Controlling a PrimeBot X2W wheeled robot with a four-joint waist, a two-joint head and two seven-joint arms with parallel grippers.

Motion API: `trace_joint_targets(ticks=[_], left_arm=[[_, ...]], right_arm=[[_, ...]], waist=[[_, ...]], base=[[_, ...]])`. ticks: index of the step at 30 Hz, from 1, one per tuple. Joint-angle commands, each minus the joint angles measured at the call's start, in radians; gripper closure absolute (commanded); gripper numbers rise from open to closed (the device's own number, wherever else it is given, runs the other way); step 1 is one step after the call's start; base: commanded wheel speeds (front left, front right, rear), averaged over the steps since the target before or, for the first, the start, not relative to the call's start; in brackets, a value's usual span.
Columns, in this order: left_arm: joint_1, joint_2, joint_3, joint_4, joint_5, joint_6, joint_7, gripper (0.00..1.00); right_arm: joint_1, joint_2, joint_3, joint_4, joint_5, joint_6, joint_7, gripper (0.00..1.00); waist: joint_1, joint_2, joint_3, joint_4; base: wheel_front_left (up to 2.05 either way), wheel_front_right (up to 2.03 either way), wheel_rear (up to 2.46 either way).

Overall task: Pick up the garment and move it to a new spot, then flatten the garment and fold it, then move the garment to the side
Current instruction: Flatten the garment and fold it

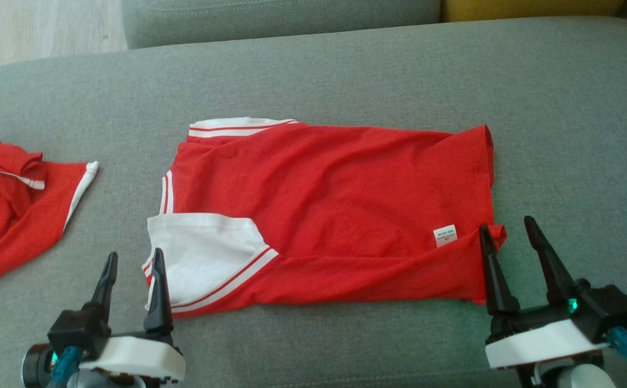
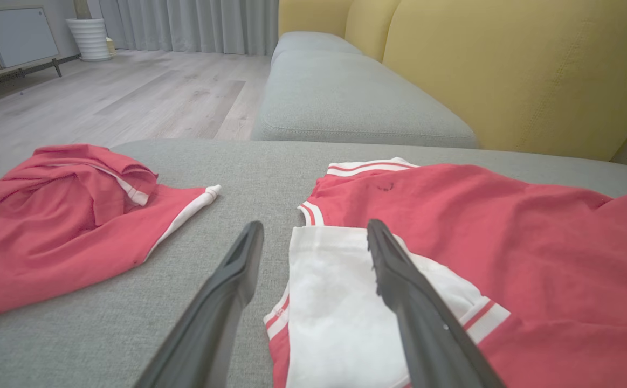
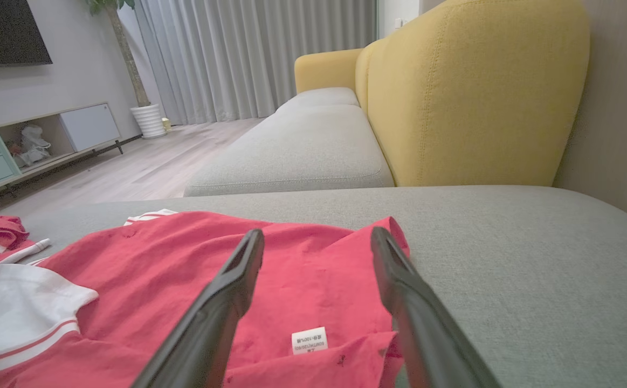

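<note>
A red garment [image 1: 335,210] with white, red-striped trim lies spread flat on the grey cushion [image 1: 345,70]; a white panel [image 1: 200,253] sits at its near left corner and a small white label [image 1: 445,235] near its right end. My left gripper [image 1: 132,258] hovers open by the white panel's left edge, its right finger over the cloth [image 2: 324,302]. My right gripper [image 1: 507,223] stands open at the garment's near right corner [image 3: 313,302], by the label [image 3: 309,340]. Neither holds anything.
A second red garment [image 1: 11,199] lies crumpled at the cushion's left edge [image 2: 60,215]. Another grey seat [image 3: 302,156] and a yellow sofa back [image 3: 469,91] stand beyond. Wooden floor [image 2: 108,97] lies off the far left; bare cushion spreads right of the garment.
</note>
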Motion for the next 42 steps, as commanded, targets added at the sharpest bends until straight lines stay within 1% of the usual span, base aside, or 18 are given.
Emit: trace_joint_targets(ticks=[1,14,17,20,25,28,30,35,36,37,38,39,42], left_arm=[[-0.019,0.010,0.033,-0.036,-0.001,0.006,0.000,0.00],[-0.020,0.018,0.031,-0.027,-0.014,0.010,0.013,0.00],[-0.037,0.019,0.023,-0.017,-0.017,0.003,0.016,0.00],[-0.070,0.018,0.004,0.023,-0.032,-0.022,0.045,0.00],[-0.116,0.004,-0.006,0.177,-0.096,-0.062,0.129,0.00],[-0.143,-0.007,0.001,0.263,-0.136,-0.077,0.152,0.00],[-0.162,-0.014,0.003,0.313,-0.158,-0.087,0.166,0.00],[-0.202,-0.025,0.008,0.397,-0.201,-0.100,0.204,0.00],[-0.206,-0.026,0.007,0.408,-0.211,-0.105,0.215,0.00],[-0.210,-0.028,0.006,0.415,-0.221,-0.112,0.224,0.00],[-0.213,-0.027,0.001,0.422,-0.223,-0.119,0.233,0.52],[-0.215,-0.027,-0.005,0.426,-0.225,-0.126,0.240,1.00],[-0.217,-0.022,-0.019,0.416,-0.219,-0.135,0.239,1.00]], right_arm=[[-0.011,-0.006,0.025,-0.042,0.008,0.007,-0.006,0.00],[-0.006,-0.003,0.027,-0.044,0.021,0.007,0.008,0.00],[-0.010,-0.003,0.021,-0.026,0.029,0.007,0.016,0.00],[-0.017,-0.003,-0.001,0.031,0.051,0.007,0.034,0.00],[-0.047,-0.003,-0.017,0.172,0.060,0.007,0.051,0.00],[-0.067,-0.003,-0.008,0.253,0.066,0.007,0.074,0.00],[-0.080,-0.003,-0.017,0.306,0.069,0.007,0.108,0.00],[-0.124,-0.002,-0.013,0.394,0.108,0.007,0.131,0.00],[-0.132,-0.002,-0.008,0.404,0.119,0.007,0.128,0.35],[-0.140,-0.002,-0.002,0.413,0.130,0.007,0.122,1.00],[-0.145,-0.002,0.004,0.425,0.138,0.007,0.126,1.00],[-0.149,-0.002,0.009,0.434,0.147,0.007,0.126,1.00],[-0.155,-0.002,0.013,0.449,0.164,0.007,0.117,1.00]], waist=[[0.0000,0.0000,-0.003,0.000],[0.0000,0.0000,-0.005,0.004],[0.0000,0.0000,0.002,0.011],[0.0000,0.0000,0.013,0.018],[0.0000,0.0000,0.044,0.021],[0.0000,0.0000,0.067,0.022],[0.0000,0.0000,0.080,0.023],[0.0000,0.0000,0.103,0.025],[0.0000,0.0000,0.105,0.025],[0.0000,0.0000,0.106,0.025],[0.0000,0.0000,0.107,0.024],[0.0000,0.0000,0.107,0.024],[0.0000,0.0000,0.104,0.025]], base=[[0.00,0.00,0.00],[0.00,0.00,0.00],[0.00,0.00,0.00],[0.00,0.00,0.00],[0.00,0.00,0.00],[0.00,0.00,0.00],[0.00,0.00,0.00],[0.00,0.00,0.00],[0.00,0.00,0.00],[0.00,0.00,0.00],[0.00,0.00,0.00],[0.00,0.00,0.00],[0.00,0.00,0.00]])
